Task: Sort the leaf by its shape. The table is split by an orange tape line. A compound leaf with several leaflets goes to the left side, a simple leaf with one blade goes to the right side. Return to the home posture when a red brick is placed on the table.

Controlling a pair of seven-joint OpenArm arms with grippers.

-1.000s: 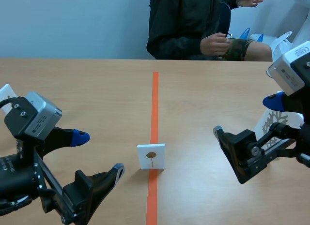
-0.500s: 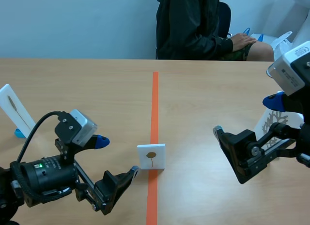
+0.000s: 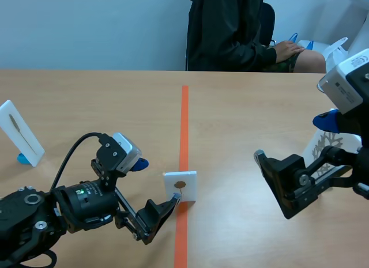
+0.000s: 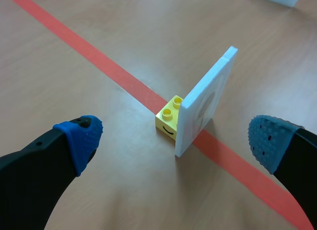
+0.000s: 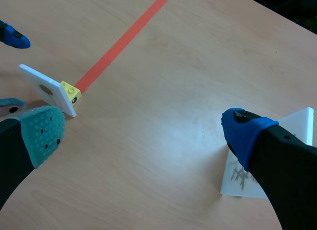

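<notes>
**Light upright card on the line, left pincer spread around it**

The leaf card (image 3: 180, 186) stands upright on the orange tape line (image 3: 184, 124), near the robot's edge of the table (image 3: 115, 101). It is a thin white plate clipped to a small yellow brick (image 4: 170, 120) that serves as its foot. The print shows one round blade on a short stalk, so it reads as a simple leaf, bound for the right side.

The card is probably stiff and very light, with smooth faces that could slip against the pads. On so small a foot it would tip at a sideways nudge. The safest hold looks to be a pinch across its two flat faces, low down and close to the brick, so that card and foot lift as one.

The left gripper (image 3: 157, 181) is released, with its fingers spread wide. In the left wrist view the card stands edge-on just ahead of and between them, touching neither. The right gripper (image 3: 291, 139) is also released and hangs well apart over the right half.

By count, there are three leaf cards in view:
- the one on the line;
- one at the far left (image 3: 20, 132), bearing a slim leaf and set on a blue foot (image 3: 23, 159);
- one on the right (image 5: 267, 161), just behind the right gripper, bearing a branching figure.

There are two grippers and one tape line. One person (image 3: 230, 31) sits across the table. No red brick shows.
</notes>
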